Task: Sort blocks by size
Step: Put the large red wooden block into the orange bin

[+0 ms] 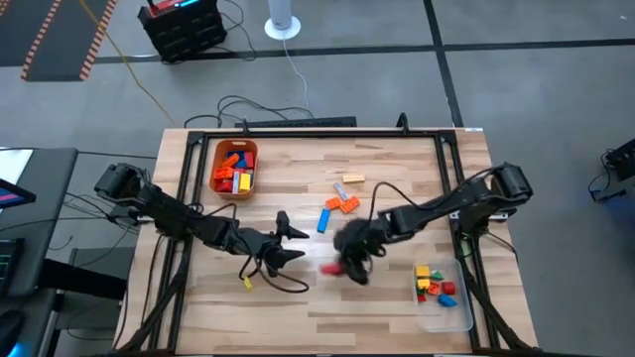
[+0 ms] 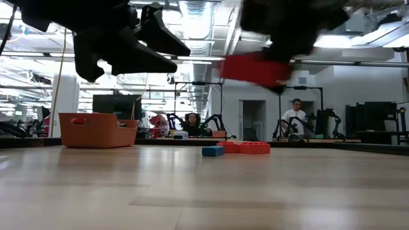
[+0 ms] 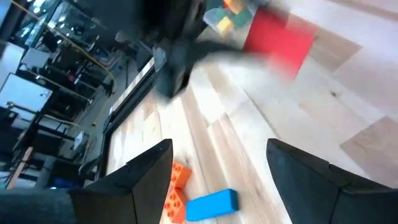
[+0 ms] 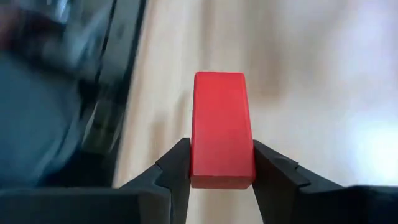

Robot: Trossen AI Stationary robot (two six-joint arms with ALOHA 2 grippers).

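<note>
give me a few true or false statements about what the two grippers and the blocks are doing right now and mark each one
1. The right gripper grips a red block. True.
2. That red block rests on the table. False: the low view shows it lifted above the surface.
3. The left gripper holds a blue block. False: it is open and empty; the blue block lies on the table.
4. The orange bin holds blocks. True.

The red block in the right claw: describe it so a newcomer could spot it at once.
Start at the clear plastic tray at the table's right near corner. Just left of it hangs the right claw, shut on a long red rectangular plastic block. Unlike the blue and orange blocks lying mid-table, it is held off the wood.
</note>
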